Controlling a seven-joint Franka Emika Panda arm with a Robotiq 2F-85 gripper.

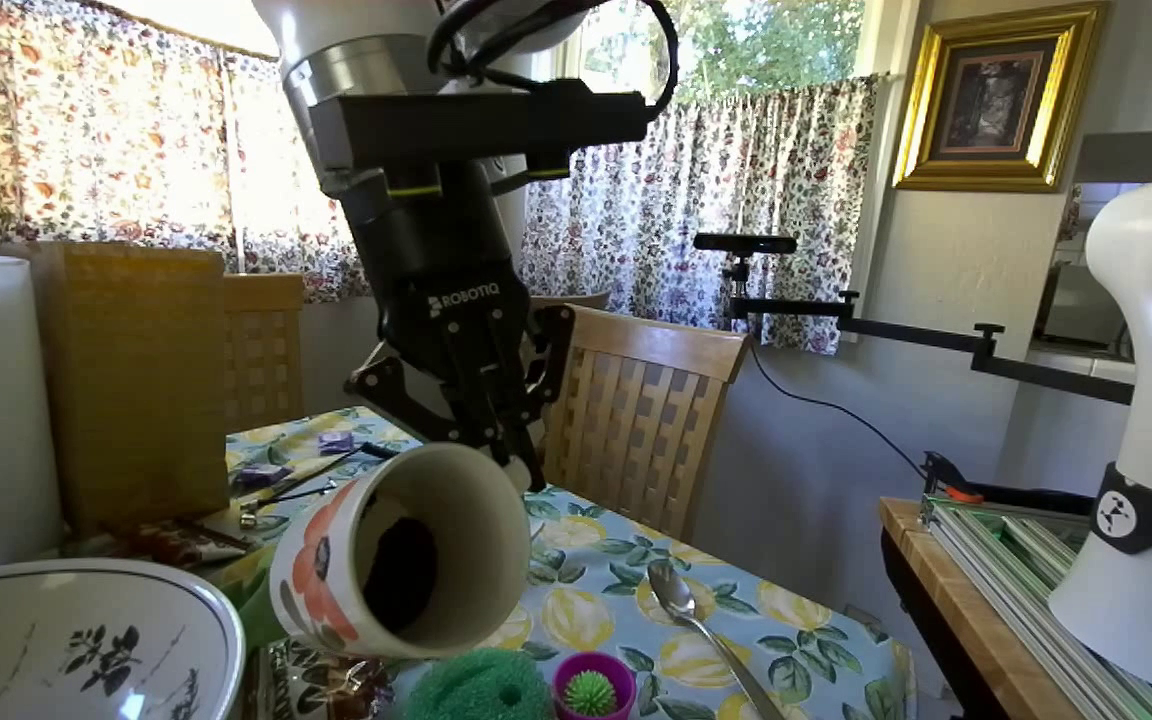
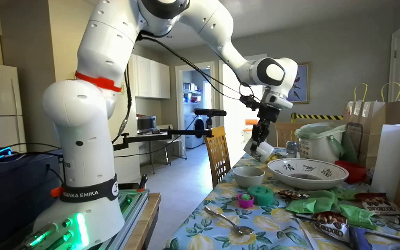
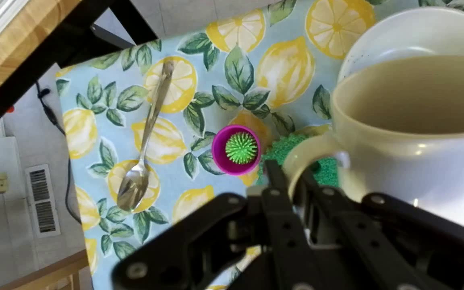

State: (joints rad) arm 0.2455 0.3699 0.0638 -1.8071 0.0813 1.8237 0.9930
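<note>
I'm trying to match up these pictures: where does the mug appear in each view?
In an exterior view: the mug low, left of centre, its mouth towards the viewer.
In an exterior view: the mug small, right of centre, below mid-height.
Wrist view: the mug at right, cut off by the edge.
Shared landmark: the spoon, visible in all three.

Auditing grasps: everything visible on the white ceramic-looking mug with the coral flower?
The white, round, ceramic-looking mug has a coral flower print outside, a cream interior and one curved cream handle. Tilted over, mouth roughly sideways, it hangs above the blue lemon-print tablecloth. A dark patch shows inside; liquid or stain, can't tell. The black metal-looking gripper is shut on the handle; nothing else visibly touches the mug.
</note>
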